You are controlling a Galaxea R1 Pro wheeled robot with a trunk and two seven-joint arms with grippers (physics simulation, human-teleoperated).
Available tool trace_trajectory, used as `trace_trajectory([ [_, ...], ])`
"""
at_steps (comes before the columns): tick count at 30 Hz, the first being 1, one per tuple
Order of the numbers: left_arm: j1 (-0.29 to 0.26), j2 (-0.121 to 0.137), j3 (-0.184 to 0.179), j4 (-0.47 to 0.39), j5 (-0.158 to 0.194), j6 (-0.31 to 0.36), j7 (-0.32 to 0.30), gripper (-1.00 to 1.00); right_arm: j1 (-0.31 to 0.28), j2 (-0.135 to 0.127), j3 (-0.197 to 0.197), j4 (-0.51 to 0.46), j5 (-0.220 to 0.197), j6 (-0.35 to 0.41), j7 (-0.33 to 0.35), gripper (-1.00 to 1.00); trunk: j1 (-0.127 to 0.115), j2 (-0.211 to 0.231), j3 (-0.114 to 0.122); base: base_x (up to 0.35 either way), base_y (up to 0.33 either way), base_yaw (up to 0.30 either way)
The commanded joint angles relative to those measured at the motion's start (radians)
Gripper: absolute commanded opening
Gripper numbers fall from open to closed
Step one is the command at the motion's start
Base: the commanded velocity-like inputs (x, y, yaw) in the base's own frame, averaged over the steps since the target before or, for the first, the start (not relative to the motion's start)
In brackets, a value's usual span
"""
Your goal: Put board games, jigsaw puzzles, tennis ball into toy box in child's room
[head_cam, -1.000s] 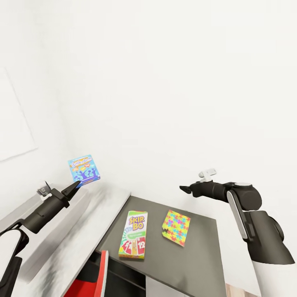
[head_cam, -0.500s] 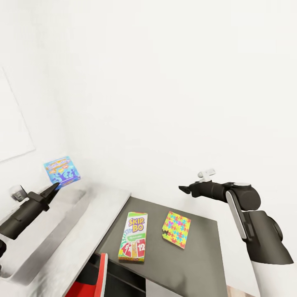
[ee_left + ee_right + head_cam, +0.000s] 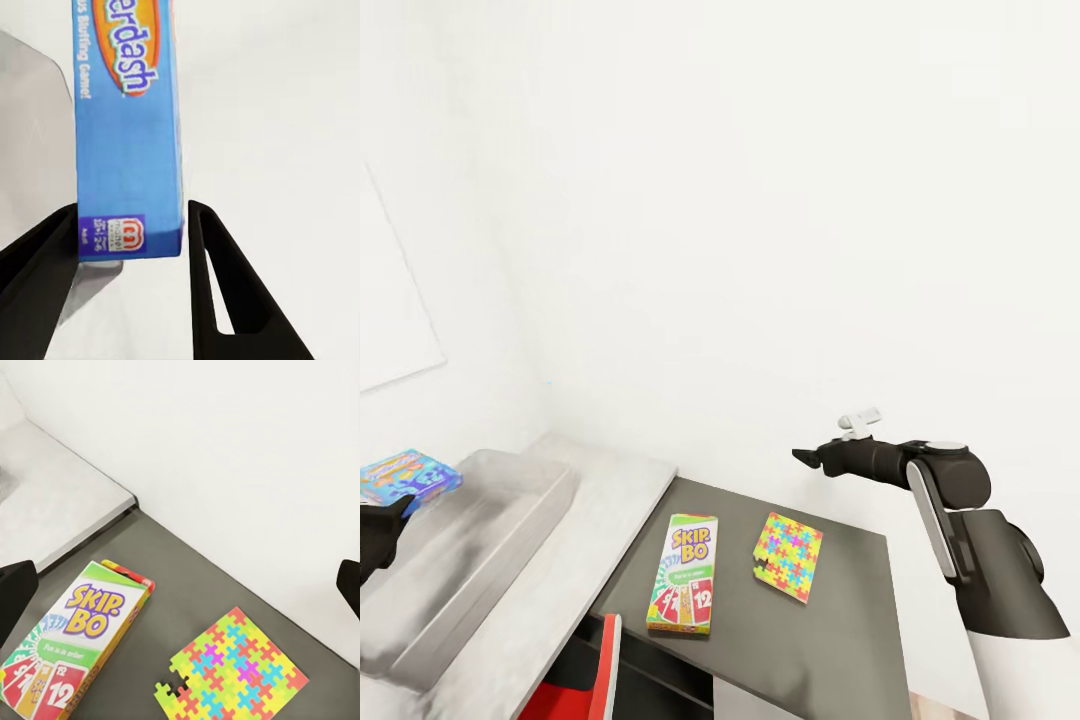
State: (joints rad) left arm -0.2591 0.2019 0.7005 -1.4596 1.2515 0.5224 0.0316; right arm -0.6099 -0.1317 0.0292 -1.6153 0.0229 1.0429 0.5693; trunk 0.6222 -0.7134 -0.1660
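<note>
The left gripper (image 3: 131, 262) pinches just the blue game's (image 3: 127, 142) bottom edge, so it might tip out; the right gripper (image 3: 180, 585) hangs wide over the table (image 3: 840, 620).

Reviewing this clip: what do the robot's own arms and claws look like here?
The right arm is matte black with rounded joint housings, a pale grey strip down one link and a small white fitting near the wrist. Its right claw tapers to dark pointed fingers. The left claw has two flat black wedge-shaped fingers, one slotted.
</note>
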Motion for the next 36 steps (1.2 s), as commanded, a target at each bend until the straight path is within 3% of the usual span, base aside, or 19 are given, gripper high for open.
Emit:
trace_trajectory([
  [1,-0.021,-0.002,-0.023,0.077,0.015,-0.063,0.009,-1.0,-0.003,0.0,0.0,-0.001,0.002,0.004,0.003,1.0,0.0,-0.001,-0.002,0.0,0.0,0.0],
  [2,-0.028,-0.002,-0.034,0.094,0.015,-0.075,0.01,-1.0,-0.003,0.0,0.0,-0.001,0.002,0.004,0.003,1.0,0.0,-0.001,-0.002,0.0,0.0,0.0],
  [4,-0.059,0.001,-0.082,0.146,0.013,-0.101,0.008,-1.0,-0.004,0.0,0.0,-0.001,0.002,0.004,0.003,1.0,0.0,-0.001,-0.004,0.0,0.0,0.0],
  [5,-0.1,0.004,-0.126,0.202,0.011,-0.116,0.005,-1.0,-0.005,0.0,0.0,-0.001,0.002,0.004,0.003,1.0,0.0,-0.001,-0.005,0.0,0.0,0.0],
  [6,-0.113,0.005,-0.14,0.221,0.01,-0.119,0.003,-1.0,-0.005,0.0,0.0,-0.001,0.002,0.004,0.003,1.0,0.0,-0.001,-0.006,0.0,0.0,0.0],
  [7,-0.168,0.008,-0.179,0.286,-0.015,-0.126,0.001,-1.0,-0.005,0.0,0.0,-0.001,0.002,0.004,0.003,1.0,0.0,-0.001,-0.007,0.0,0.0,0.0],
  [8,-0.18,0.009,-0.185,0.3,-0.027,-0.127,0.001,-1.0,-0.005,0.0,0.001,-0.001,0.002,0.004,0.003,1.0,0.0,-0.001,-0.009,0.0,0.0,0.0],
  [9,-0.214,0.009,-0.197,0.34,-0.061,-0.128,0.0,-1.0,-0.005,0.0,0.001,-0.001,0.002,0.004,0.003,1.0,0.0,-0.001,-0.01,0.0,0.0,0.0],
  [18,-0.348,0.027,-0.209,0.521,-0.1,-0.102,0.001,-1.0,-0.006,-0.002,0.001,-0.002,0.002,0.004,0.003,1.0,0.0,-0.001,-0.024,0.0,0.0,0.0],
  [23,-0.397,0.075,-0.21,0.578,-0.103,-0.092,0.015,-1.0,-0.007,-0.004,0.001,-0.002,0.002,0.004,0.003,1.0,0.0,-0.001,-0.032,0.0,0.0,0.0],
  [24,-0.417,0.095,-0.21,0.612,-0.103,-0.088,0.016,-1.0,-0.007,-0.004,0.001,-0.002,0.002,0.004,0.003,1.0,0.0,-0.001,-0.034,0.0,0.0,0.0],
  [28,-0.437,0.11,-0.21,0.656,-0.103,-0.074,0.017,-1.0,-0.007,-0.004,0.001,-0.002,0.002,0.004,0.003,1.0,0.0,-0.001,-0.04,0.0,0.0,0.0],
  [36,-0.444,0.116,-0.21,0.679,-0.104,-0.066,0.016,-1.0,-0.007,-0.004,0.001,-0.002,0.002,0.004,0.003,1.0,0.0,-0.001,-0.052,0.0,0.0,0.0],
])
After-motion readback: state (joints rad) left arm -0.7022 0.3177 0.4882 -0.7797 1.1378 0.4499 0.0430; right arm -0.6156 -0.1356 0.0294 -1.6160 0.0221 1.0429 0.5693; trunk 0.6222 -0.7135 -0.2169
